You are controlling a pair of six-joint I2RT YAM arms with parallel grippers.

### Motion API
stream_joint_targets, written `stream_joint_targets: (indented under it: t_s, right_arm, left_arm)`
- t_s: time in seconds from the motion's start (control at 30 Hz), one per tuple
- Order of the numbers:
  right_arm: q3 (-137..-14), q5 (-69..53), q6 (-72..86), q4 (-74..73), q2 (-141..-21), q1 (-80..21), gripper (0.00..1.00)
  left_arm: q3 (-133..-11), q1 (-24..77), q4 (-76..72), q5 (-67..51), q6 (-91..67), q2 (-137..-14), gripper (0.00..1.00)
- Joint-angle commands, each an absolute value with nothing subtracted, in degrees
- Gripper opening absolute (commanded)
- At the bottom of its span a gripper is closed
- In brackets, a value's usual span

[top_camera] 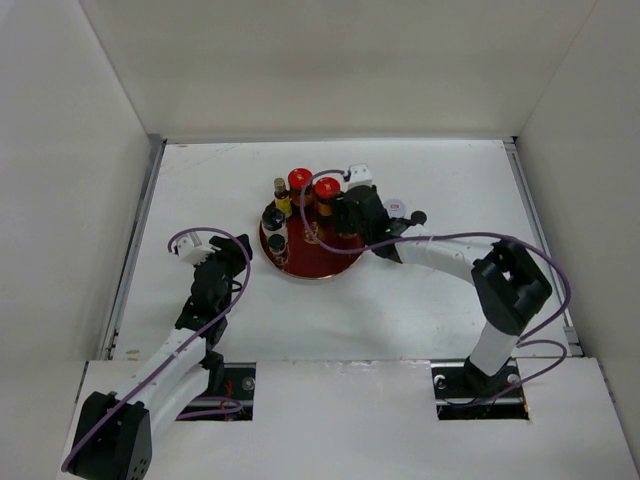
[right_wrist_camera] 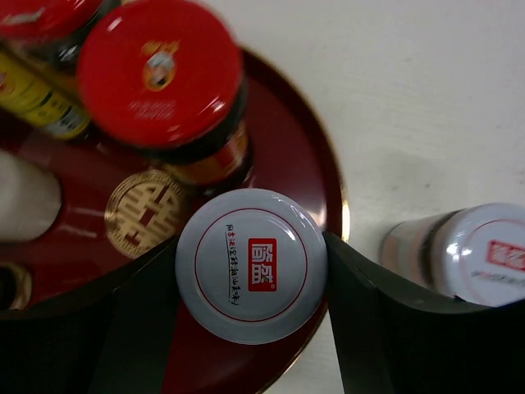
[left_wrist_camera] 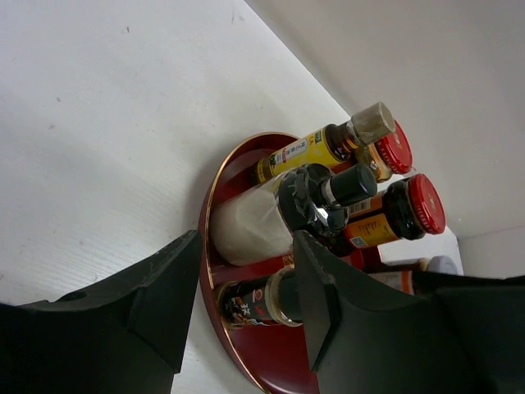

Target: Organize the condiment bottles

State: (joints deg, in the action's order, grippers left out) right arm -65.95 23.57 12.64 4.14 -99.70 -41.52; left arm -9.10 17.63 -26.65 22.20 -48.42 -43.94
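Several condiment bottles crowd the left and far side of the red tray (top_camera: pixel 322 276): two red-capped jars (top_camera: pixel 299 180), a slim yellowish bottle (top_camera: pixel 282 197) and two small black-capped bottles (top_camera: pixel 273 218). They are packed close, probably to leave room on the tray's right side.

The right gripper (top_camera: pixel 352 214) is over that freer side, jaws clamped on a white-lidded jar (right_wrist_camera: pixel 250 264). The grip is from the side, slanting down, at the lid, so the fingers clear the neighbours. The jar is just beside the gold centre (right_wrist_camera: pixel 148 212) and close to one red-capped jar. Whether its base rests on the tray, I cannot tell.

A second white-lidded jar (right_wrist_camera: pixel 484 254) stands on the table (top_camera: pixel 450 180) just off the tray rim — likely the next one to bring in.

The left gripper (top_camera: pixel 230 252) hangs near the tray's left edge, fingers apart with nothing between them — seemingly parked clear of the other arm's work.
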Motion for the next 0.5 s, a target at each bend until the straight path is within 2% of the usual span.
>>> stream_joint_targets:
  t_s: [0.0, 0.23, 0.47]
  right_arm:
    - [-66.9, 24.1, 14.4, 9.9, -94.4, -44.8, 0.61]
    - [-74.1, 22.0, 15.1, 10.3, -101.7, -49.7, 0.61]
    - [-82.8, 22.4, 14.6, 11.6, -110.2, -50.4, 0.62]
  left_arm:
    - [-9.3, 17.3, -29.4, 21.7, -48.9, -43.2, 0.46]
    - [-9.5, 17.4, -29.4, 21.6, -49.0, -43.7, 0.47]
    - [-9.3, 17.4, -29.4, 21.5, -49.0, -43.2, 0.47]
